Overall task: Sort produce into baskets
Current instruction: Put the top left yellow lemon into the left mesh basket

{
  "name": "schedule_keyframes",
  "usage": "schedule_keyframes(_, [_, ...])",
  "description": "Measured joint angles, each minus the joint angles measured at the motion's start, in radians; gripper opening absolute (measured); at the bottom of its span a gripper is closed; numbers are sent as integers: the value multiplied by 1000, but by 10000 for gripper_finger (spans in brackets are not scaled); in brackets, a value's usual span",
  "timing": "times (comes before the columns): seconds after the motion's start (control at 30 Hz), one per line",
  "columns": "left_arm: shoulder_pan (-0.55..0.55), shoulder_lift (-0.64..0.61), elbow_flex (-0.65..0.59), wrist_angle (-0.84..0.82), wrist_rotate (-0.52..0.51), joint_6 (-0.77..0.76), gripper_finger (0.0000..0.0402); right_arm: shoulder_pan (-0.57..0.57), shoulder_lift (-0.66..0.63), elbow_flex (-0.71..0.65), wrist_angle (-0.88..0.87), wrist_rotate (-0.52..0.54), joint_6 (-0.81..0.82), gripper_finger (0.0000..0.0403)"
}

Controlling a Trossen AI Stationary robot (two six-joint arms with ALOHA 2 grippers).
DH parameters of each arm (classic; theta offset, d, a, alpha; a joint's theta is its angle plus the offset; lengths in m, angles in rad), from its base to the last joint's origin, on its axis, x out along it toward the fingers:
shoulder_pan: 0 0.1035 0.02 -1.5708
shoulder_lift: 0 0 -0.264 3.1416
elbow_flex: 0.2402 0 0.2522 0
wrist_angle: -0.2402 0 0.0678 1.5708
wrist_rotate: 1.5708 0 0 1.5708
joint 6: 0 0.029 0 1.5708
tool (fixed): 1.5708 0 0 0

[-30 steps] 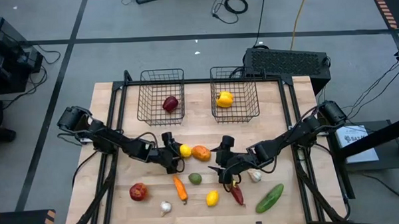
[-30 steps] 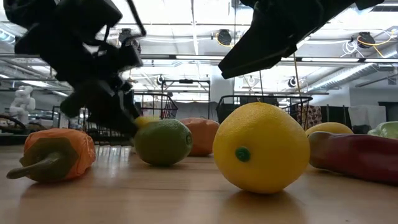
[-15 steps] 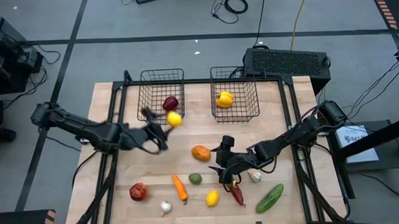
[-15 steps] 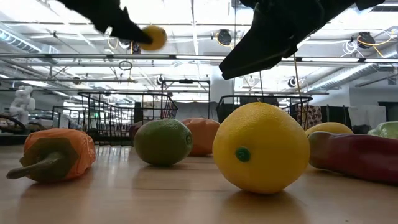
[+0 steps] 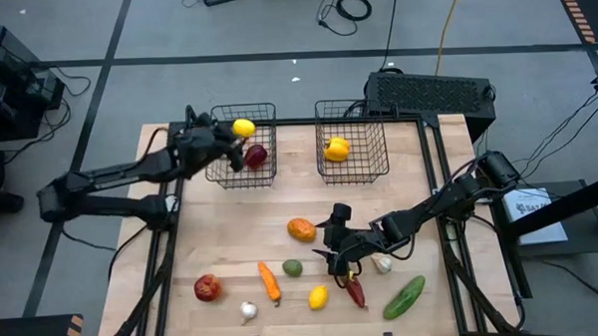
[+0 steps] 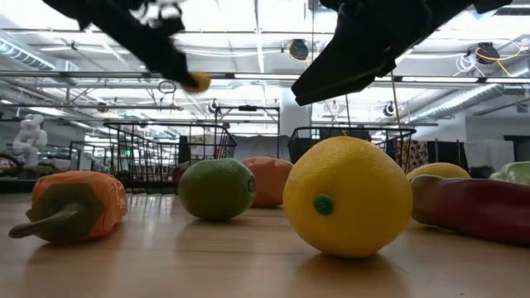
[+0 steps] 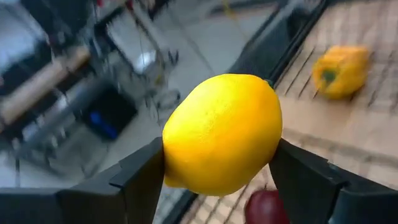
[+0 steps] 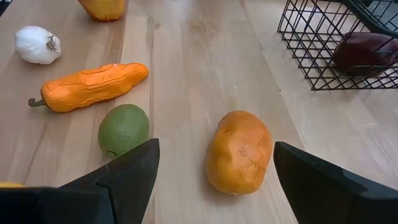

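Since 1.0 s ago the left end effector (image 5: 235, 133) has lifted a lemon (image 5: 244, 128) off the desk (image 5: 424, 313) from beside the orange fruit (image 5: 301, 229) and swung it back to the left basket (image 5: 219, 161). It now hangs over that basket's far rim, clenched on the lemon; the left wrist view shows both fingers (image 7: 140, 180) pressed against the lemon's sides. The right end effector (image 5: 332, 249) has not shifted: it hovers low over mid-desk with its fingers spread and nothing between them.

The relation that matters next is lemon to basket. The lemon sits above the rim's far edge rather than the basket's middle, with the dark red fruit (image 5: 256, 156) in the basket just nearer the desk's centre. In my judgement the drop needs the arm brought slightly inward, so the lemon clears the wire. The lemon's long axis runs across the fingers.

The right basket (image 5: 379, 165) holds 1 yellow pepper (image 5: 336, 147). Loose on the desk lie the lime (image 5: 294, 268), carrot (image 5: 270, 283), red apple (image 5: 207, 287), garlic (image 5: 248, 311), a second lemon (image 5: 319, 298), chilli (image 5: 356, 292) and cucumber (image 5: 404, 297); the right arm is nearer most of them.

A white label at the desk's right edge is too small to read.
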Motion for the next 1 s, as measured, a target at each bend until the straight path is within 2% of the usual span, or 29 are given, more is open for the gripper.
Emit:
schedule_keyframes(0.13, [144,86,0,-41,165,-33,270,0,0,0,-3,0,0,306])
schedule_keyframes(0.3, [253,195,16,-125,336,-32,270,0,0,0,-3,0,0,306])
schedule_keyframes(0.47, [300,298,72,-163,387,-4,270,-5,0,0,-3,0,-8,306])
schedule_keyframes(0.63, [336,407,138,-268,442,-5,270,-14,0,0,-3,1,-8,306])
schedule_keyframes(0.8, [341,485,147,-276,423,-5,270,-13,0,0,-4,1,-8,306])
schedule_keyframes(1.0, [340,504,147,-271,394,-22,274,-13,0,0,-5,1,-8,306])
